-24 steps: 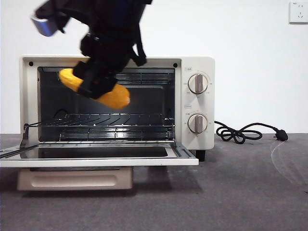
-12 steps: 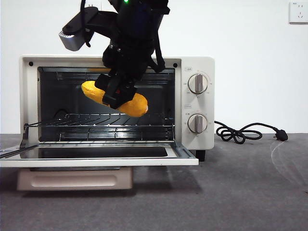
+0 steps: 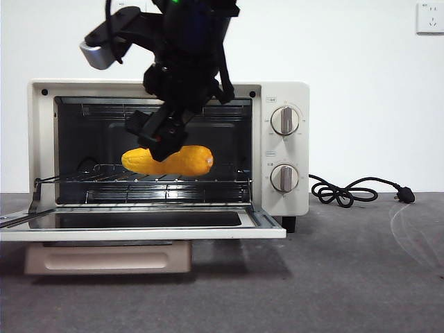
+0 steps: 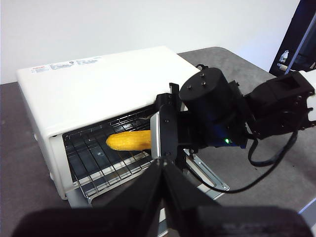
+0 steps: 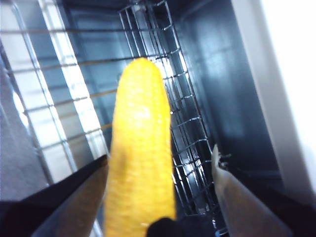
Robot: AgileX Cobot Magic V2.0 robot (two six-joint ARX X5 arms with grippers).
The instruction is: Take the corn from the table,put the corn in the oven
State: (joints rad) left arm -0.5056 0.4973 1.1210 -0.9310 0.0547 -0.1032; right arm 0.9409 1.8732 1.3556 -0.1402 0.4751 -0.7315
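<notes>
The oven [image 3: 166, 149] sits toward the left end of the desk [image 3: 347, 277], its door [image 3: 139, 225] dropped flat toward me and the wire rack [image 3: 146, 177] inside. The corn [image 3: 170, 161] lies lengthwise on that rack, just inside the opening, roughly level. The right claw [image 3: 158, 139] reaches down into the cavity from above; its own camera shows both jaws spread wide, one close against the cob's side, the other well clear of it, so it has let go and grips nothing. The left claw [image 4: 163, 177] hangs back over the desk in front of the oven with its jaws pressed together and empty.

To my eye the placing is done and what remains is getting the arm out. The worry is the near jaw: if the claw lifts or swings sideways while that jaw is close to the glossy cob, it could drag or roll it toward the front lip of the rack and out onto the door. The cavity's upper edge is also close above the claw, so a steep pull-out might clip it.

Further right, the knobs [image 3: 285, 120] and the coiled black cord [image 3: 347, 191] stand well apart from the action.
</notes>
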